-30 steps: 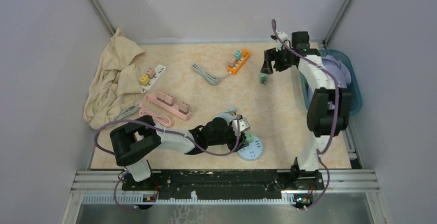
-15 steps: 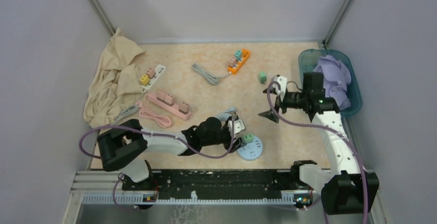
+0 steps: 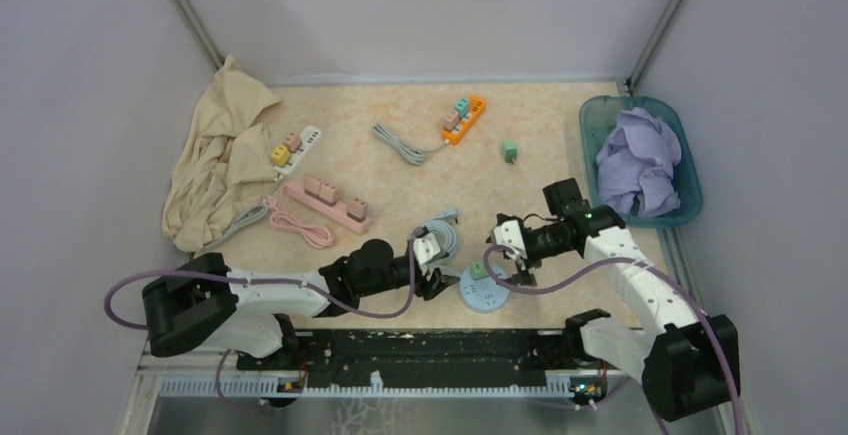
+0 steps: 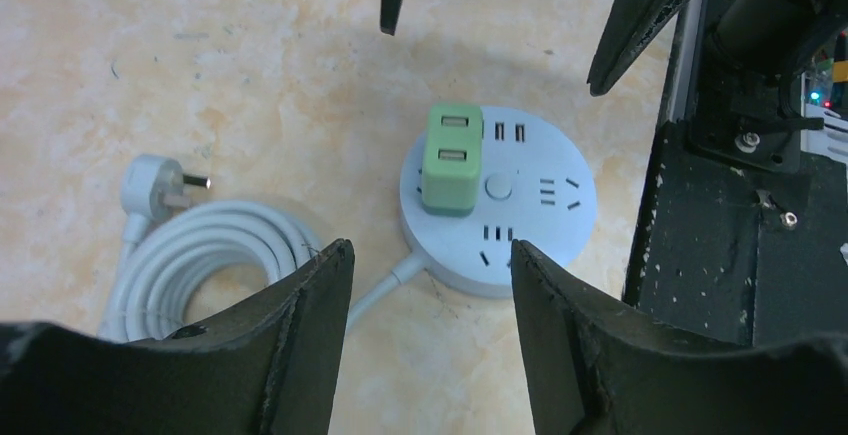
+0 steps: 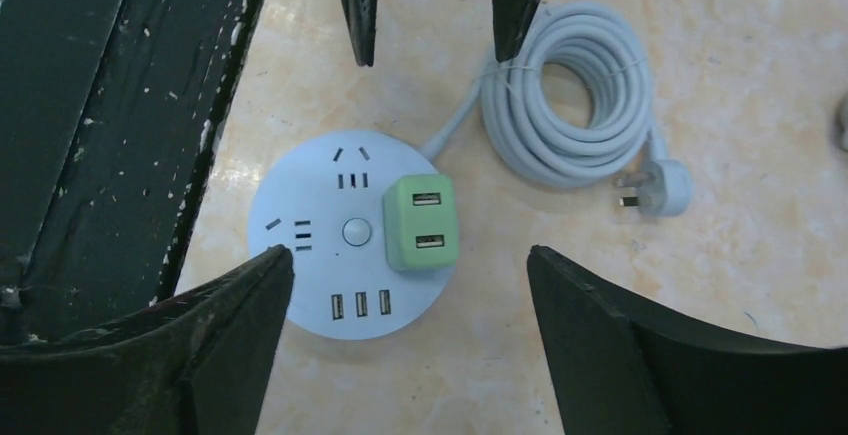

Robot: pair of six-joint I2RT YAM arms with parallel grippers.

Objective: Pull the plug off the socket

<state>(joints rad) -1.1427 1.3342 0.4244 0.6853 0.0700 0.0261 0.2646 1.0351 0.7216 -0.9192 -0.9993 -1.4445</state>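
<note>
The socket [image 3: 486, 298] is a round pale-blue disc near the table's front edge, with a green plug [image 3: 479, 269] seated in its top. The left wrist view shows the socket [image 4: 520, 225] and the plug [image 4: 449, 160] just ahead of my left gripper [image 4: 430, 255], which is open and empty. In the right wrist view the plug [image 5: 420, 221] stands on the socket [image 5: 320, 255], between the open jaws of my right gripper [image 5: 410, 255], with nothing touching it. From above, the left gripper [image 3: 442, 277] and right gripper [image 3: 512, 271] flank the socket.
The socket's coiled white cable [image 3: 440, 231] lies just behind it. A black rail [image 3: 430, 345] runs along the near edge. Farther back are a loose green plug [image 3: 510, 150], orange [image 3: 464, 118], pink [image 3: 327, 202] and white [image 3: 297, 147] power strips, a beige cloth [image 3: 220, 155] and a teal basket [image 3: 590, 120].
My right arm swung from the table's far side down to the socket, leaving a green plug lying back there. The left gripper opened and drew back a little to the left.
</note>
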